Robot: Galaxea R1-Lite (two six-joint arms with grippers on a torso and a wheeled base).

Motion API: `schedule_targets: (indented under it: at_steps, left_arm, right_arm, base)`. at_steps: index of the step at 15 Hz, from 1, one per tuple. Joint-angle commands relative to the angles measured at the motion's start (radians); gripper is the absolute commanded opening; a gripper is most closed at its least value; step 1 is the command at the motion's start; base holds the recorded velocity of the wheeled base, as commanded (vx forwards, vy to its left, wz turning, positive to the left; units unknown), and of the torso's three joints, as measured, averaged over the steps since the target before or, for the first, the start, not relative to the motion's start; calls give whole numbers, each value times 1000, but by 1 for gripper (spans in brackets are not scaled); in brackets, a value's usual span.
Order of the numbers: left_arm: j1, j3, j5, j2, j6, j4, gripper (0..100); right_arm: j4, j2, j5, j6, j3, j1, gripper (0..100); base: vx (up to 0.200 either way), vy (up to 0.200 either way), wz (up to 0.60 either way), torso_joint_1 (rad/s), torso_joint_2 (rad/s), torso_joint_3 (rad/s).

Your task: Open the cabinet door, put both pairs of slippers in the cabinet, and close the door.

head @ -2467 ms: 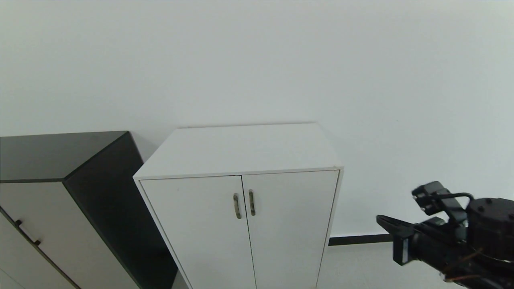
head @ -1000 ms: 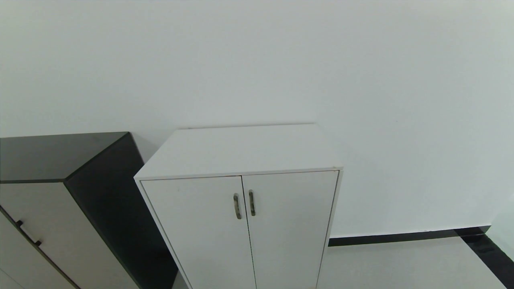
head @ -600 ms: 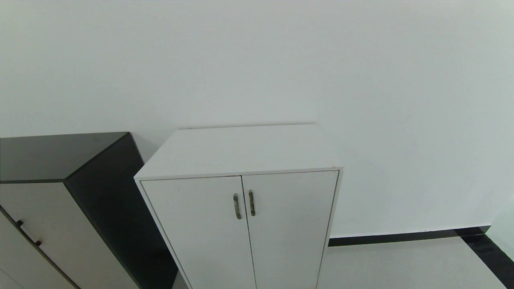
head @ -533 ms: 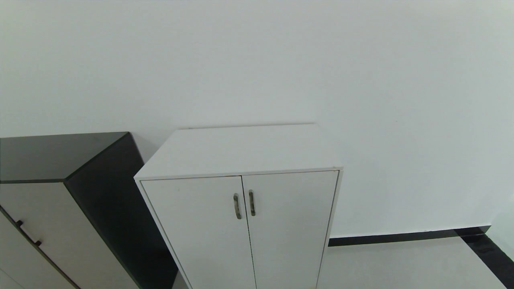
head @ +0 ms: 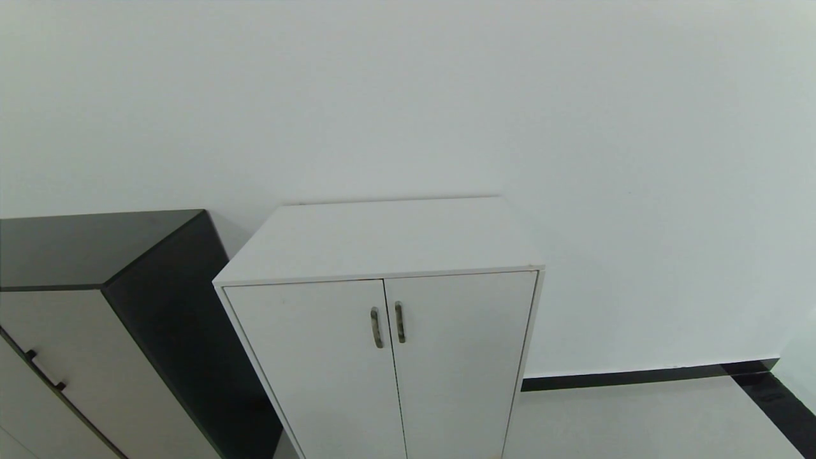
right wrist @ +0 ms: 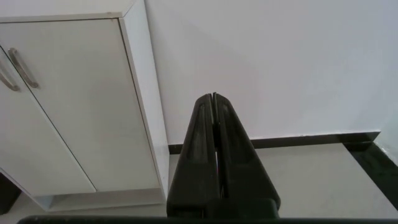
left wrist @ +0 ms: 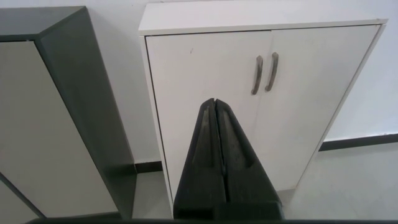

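Ahead of the left jaws and ahead-left of the right jaws, both pairs pressed together, the white cabinet stands shut, and reaching its door handles without parting them would likely just knock the door.

The pale floor carries a white cabinet at its far edge, doors closed, and a dark cabinet stands just beside it.

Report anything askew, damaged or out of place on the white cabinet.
Nothing stands out. The white cabinet stands square against the wall. Its left door and right door are shut flush, and the two handles are upright, side by side. No damage shows.
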Motion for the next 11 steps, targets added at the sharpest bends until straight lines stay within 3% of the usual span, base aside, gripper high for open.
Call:
schedule_targets:
  at_steps: [1,11]
  left_arm:
    - [0,0,0,1,0,0,0]
    - [0,0,0,1,0,0,0]
  right_arm:
    - [2,3,0,0,0,1,0]
    - [2,3,2,0,0,-1,0]
  base:
    - [0,0,0,0,0,0]
    - [0,0,0,0,0,0]
